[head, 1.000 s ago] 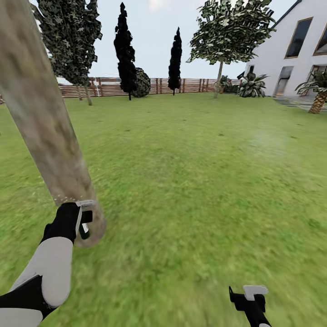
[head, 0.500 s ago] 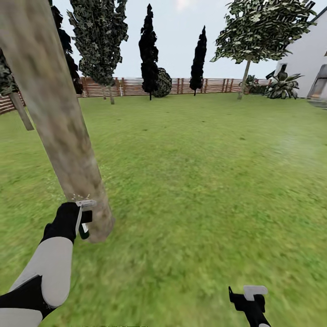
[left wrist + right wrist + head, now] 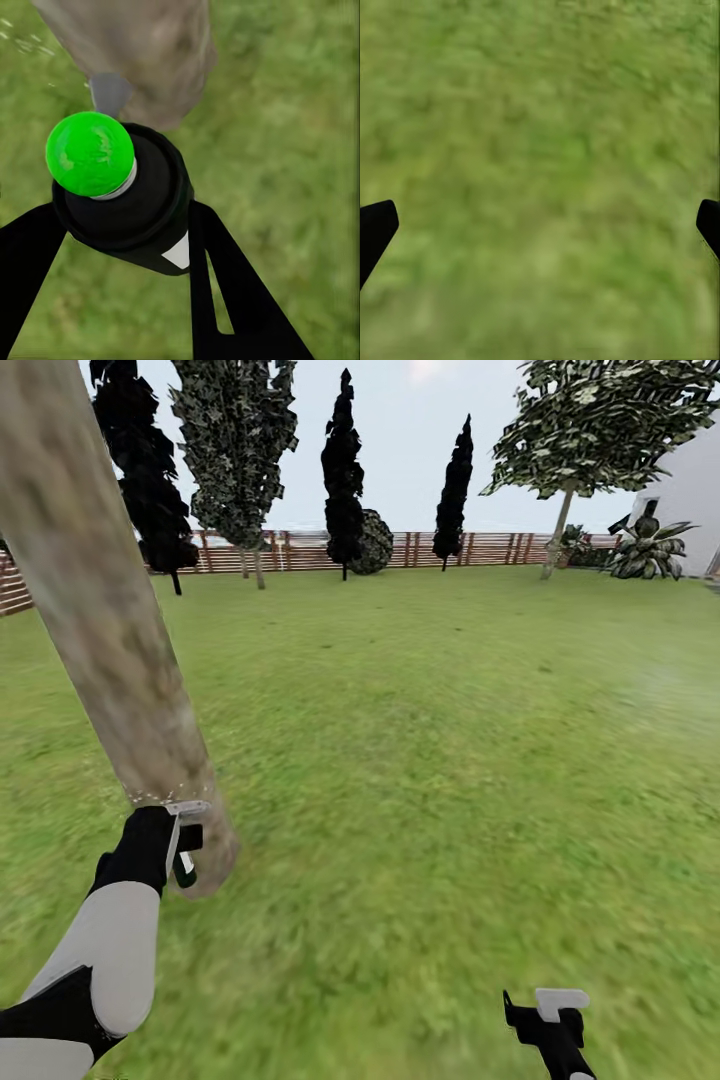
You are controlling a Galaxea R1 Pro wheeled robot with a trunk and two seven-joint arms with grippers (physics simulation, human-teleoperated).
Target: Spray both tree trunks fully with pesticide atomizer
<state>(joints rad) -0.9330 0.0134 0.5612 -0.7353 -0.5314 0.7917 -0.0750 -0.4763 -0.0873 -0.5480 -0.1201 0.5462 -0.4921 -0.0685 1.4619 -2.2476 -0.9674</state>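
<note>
- Your left pincer (image 3: 180, 840) is clamped on the atomizer (image 3: 124, 199), held right against the base of the trunk (image 3: 110, 640); from the wrist camera the bottle sits between the two black fingers (image 3: 232, 300), its green cap toward the lens.
- A thin line of white pesticide (image 3: 150, 798) specks shows on the trunk just above the pincer, and a few more drift beside the trunk in the left wrist view.
- Your right pincer (image 3: 540, 225) hangs spread wide with nothing in it, over bare grass (image 3: 540, 135) well away from the trunk.
- Judging by this, you are in the spraying step on the first tree, low on the bark, with most of the trunk above looking unmarked.
- The next move likely calls for keeping the nozzle aimed at the trunk while you work upward and around it.
</note>
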